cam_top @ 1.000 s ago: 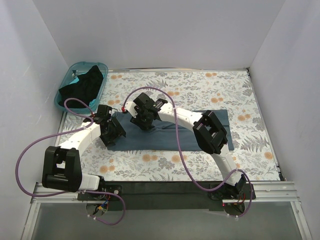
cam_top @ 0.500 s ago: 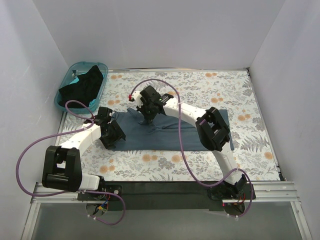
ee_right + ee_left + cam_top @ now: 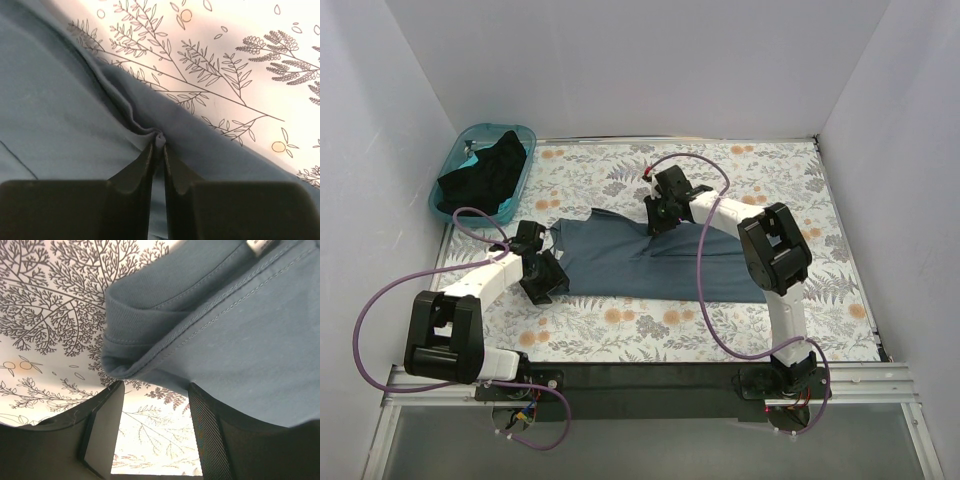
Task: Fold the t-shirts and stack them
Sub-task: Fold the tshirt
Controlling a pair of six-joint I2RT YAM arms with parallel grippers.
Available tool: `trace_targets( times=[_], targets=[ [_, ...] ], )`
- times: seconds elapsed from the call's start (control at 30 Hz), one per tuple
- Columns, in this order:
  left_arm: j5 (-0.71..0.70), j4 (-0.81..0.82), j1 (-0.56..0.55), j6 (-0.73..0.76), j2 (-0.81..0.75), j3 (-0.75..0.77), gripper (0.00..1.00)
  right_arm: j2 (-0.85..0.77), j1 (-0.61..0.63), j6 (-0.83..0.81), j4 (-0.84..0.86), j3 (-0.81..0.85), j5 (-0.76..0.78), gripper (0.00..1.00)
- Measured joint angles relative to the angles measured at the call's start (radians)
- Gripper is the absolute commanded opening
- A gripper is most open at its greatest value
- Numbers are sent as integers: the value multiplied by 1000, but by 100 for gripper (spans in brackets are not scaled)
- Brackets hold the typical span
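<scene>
A slate blue-grey t-shirt point(image 3: 665, 262) lies spread across the middle of the floral table. My right gripper point(image 3: 659, 220) is at its far edge, shut on a small pinched fold of the cloth point(image 3: 159, 139). At the shirt's left end my left gripper point(image 3: 546, 278) stands open. In the left wrist view only the tablecloth shows between its fingers point(image 3: 207, 437), and the shirt's collar edge point(image 3: 150, 335) with its neck label point(image 3: 260, 245) lies just beyond the tips. A black t-shirt point(image 3: 485, 172) is bunched in the basket at the back left.
The teal plastic basket point(image 3: 450, 165) stands in the back left corner against the white wall. White walls close the table on three sides. Purple cables loop off both arms above the cloth.
My right gripper has moved back and to the right and closed on the shirt's far edge. The left gripper slid slightly toward the near left.
</scene>
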Motion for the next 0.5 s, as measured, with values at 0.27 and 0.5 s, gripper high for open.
trace_targets(
  times=[0.27, 0.5],
  targets=[
    [-5, -2, 0, 0, 0, 0, 52, 0, -6, 34, 27, -1, -76, 29],
    [-40, -24, 0, 9, 16, 114, 55, -18, -31, 57, 31, -8, -51, 33]
  ],
)
